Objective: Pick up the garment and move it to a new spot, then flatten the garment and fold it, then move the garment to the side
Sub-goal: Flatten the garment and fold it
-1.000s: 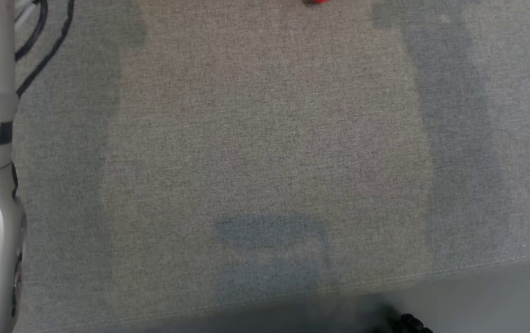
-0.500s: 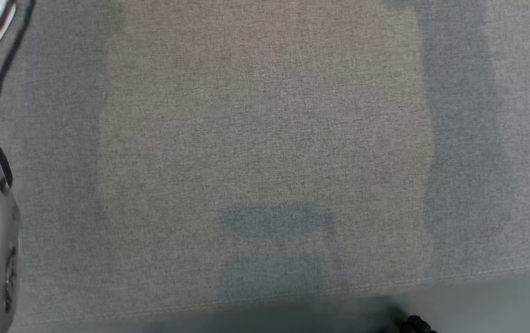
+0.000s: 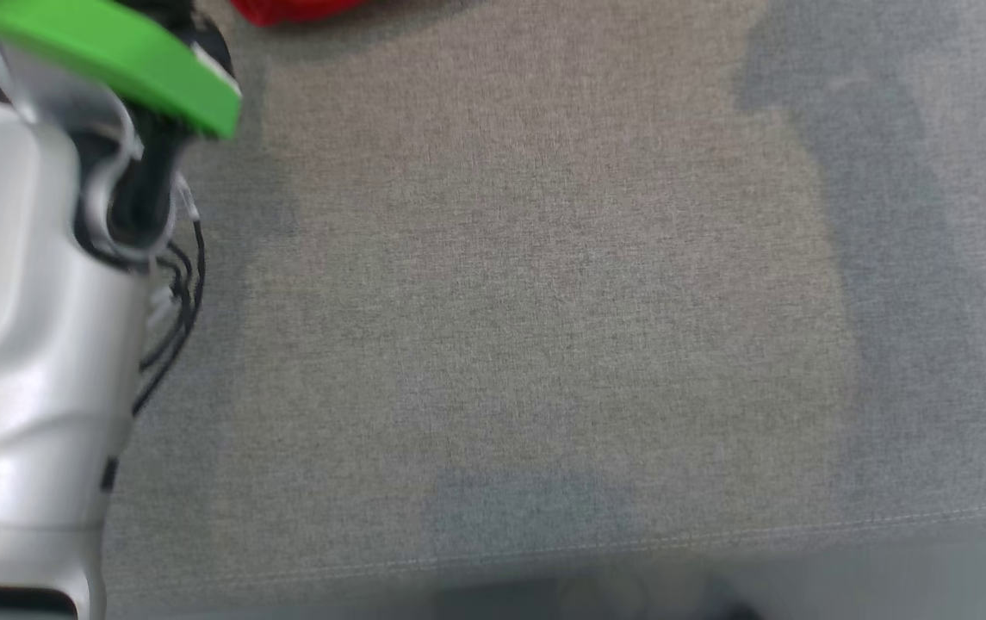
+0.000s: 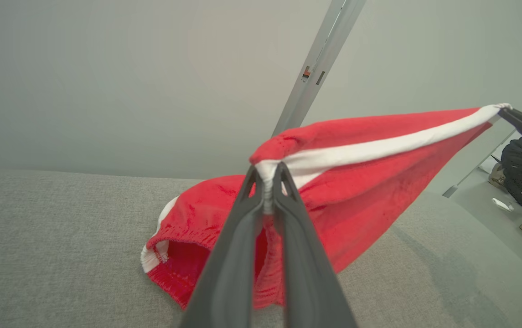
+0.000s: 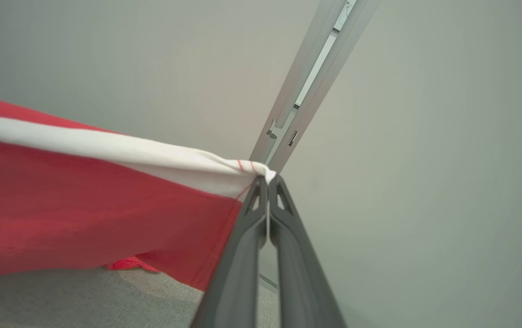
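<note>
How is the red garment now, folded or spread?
Spread: the garment is stretched taut along its white band between the left gripper and right gripper, both shut on it.

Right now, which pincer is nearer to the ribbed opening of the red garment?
Left. The left pincer pinches the white stripe just above the ribbed opening; the right pincer holds the stripe's far end, well away from it.

Red garment w/ white band, stretched taut btwn my left gripper & right gripper; lower part sags onto far side of grey surface.
</note>
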